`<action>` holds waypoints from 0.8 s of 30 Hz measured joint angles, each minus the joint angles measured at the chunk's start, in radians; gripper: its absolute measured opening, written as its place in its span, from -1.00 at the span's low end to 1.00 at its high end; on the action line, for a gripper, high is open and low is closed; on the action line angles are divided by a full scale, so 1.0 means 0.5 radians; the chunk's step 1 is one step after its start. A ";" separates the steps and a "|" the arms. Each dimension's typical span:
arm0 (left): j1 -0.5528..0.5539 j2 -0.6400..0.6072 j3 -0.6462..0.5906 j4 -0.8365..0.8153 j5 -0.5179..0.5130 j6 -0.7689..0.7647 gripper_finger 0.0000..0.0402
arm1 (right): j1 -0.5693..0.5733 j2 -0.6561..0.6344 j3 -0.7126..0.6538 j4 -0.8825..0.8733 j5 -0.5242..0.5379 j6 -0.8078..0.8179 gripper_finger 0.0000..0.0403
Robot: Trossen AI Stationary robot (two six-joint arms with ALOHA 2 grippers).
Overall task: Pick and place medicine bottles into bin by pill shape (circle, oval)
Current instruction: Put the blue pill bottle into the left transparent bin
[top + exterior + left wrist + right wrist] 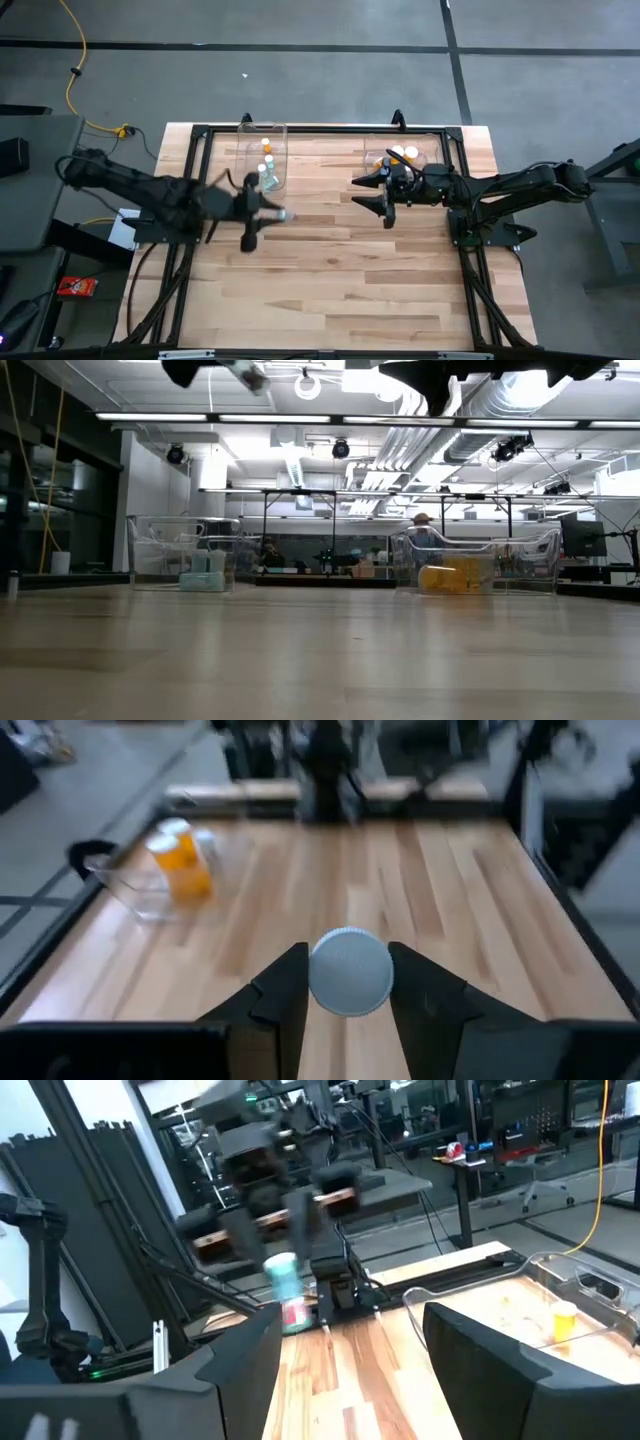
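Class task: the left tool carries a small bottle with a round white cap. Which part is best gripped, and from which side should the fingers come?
Grip the cylindrical body just below the round white cap of the small clear bottle. Bring the fingers in from two opposite sides, as the left tool does here. Its round sides offer matching contact lines, while the wider cap likely stops it slipping through.

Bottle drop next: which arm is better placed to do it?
Left. Its end effector is shut on a white-capped bottle, close to the bin with pale bottles. The right end effector is open, holding nothing.
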State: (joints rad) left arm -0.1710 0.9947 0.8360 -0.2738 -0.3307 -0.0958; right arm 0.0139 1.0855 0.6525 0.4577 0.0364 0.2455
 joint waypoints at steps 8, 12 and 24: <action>0.443 0.015 -0.298 0.745 0.343 -0.127 -0.44 | 0.000 0.088 0.000 0.061 -0.002 -0.020 0.17; 0.521 0.095 -0.308 0.873 0.398 -0.166 -0.44 | 0.000 0.142 0.000 0.064 -0.006 -0.087 0.17; 0.530 0.139 -0.306 0.952 0.398 -0.171 -0.44 | 0.000 0.158 0.009 0.061 -0.001 -0.142 0.17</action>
State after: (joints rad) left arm 0.0940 1.0641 0.6830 0.2023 -0.1319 -0.1811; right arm 0.0139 1.1647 0.6571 0.4881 0.0361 0.1743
